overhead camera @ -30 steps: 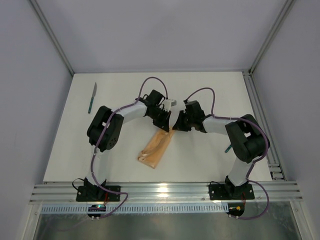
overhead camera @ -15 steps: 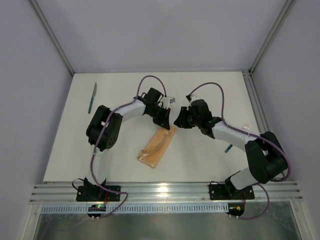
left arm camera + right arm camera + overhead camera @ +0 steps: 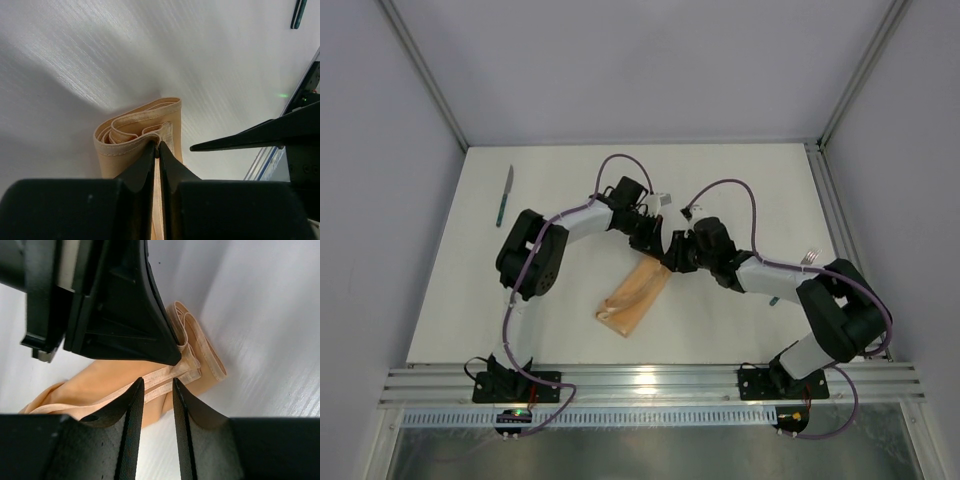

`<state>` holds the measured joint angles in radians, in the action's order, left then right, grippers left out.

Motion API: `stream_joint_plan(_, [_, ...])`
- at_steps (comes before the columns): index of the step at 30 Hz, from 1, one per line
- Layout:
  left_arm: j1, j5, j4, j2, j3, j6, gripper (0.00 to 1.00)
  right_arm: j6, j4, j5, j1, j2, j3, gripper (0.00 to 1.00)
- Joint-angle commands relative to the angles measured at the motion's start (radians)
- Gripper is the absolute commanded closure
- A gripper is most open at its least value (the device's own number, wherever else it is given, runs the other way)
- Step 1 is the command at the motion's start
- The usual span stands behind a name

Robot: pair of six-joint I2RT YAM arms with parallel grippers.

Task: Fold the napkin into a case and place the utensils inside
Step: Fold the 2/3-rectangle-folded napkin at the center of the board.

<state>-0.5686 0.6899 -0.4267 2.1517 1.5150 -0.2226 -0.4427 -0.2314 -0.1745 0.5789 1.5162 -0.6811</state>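
On the desk [image 3: 740, 180], near its middle: find the napkin [image 3: 632, 297] folded into a narrow oblong case [image 3: 137, 130], lying slantwise between the two arms, with several layers stacked and looping at its far end. Mark the left claw [image 3: 156, 146] clenched on one upper cloth edge at that far end, pinching a layer apart from the rest. Mark the right claw [image 3: 154, 385] released, fingers parted with a clear gap, poised just beside the left one over the same layered end, grasping nothing. Judge the folding mostly done, with work apparently centred on the mouth of the pouch; cannot tell whether the opening gapes enough for a handle. Count both utensils outside: knife [image 3: 506, 195] near the far left corner of the desk, well apart from the case; fork [image 3: 808, 257] off to the right, tines showing beside the right arm, middle hidden under it. Left to do, by this reading: settle or hold open the mouth, fetch knife and fork, slide each inside. Reckon the task roughly half through.
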Motion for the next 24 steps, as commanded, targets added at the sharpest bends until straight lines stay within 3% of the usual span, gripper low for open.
stream_joint_plan(1, [0.001, 0.036, 0.049, 0.002, 0.027, -0.034, 0.94, 0.012, -0.059, 0.046, 0.012, 0.028, -0.021, 0.66])
stream_joint_plan(14, [0.001, 0.060, 0.072, 0.019, 0.017, -0.080, 0.90, 0.032, 0.007, 0.139, 0.059, 0.131, -0.097, 0.65])
stream_joint_plan(24, [0.001, 0.069, 0.088, 0.027, 0.024, -0.104, 0.89, 0.113, 0.038, 0.233, 0.121, 0.036, -0.074, 0.66])
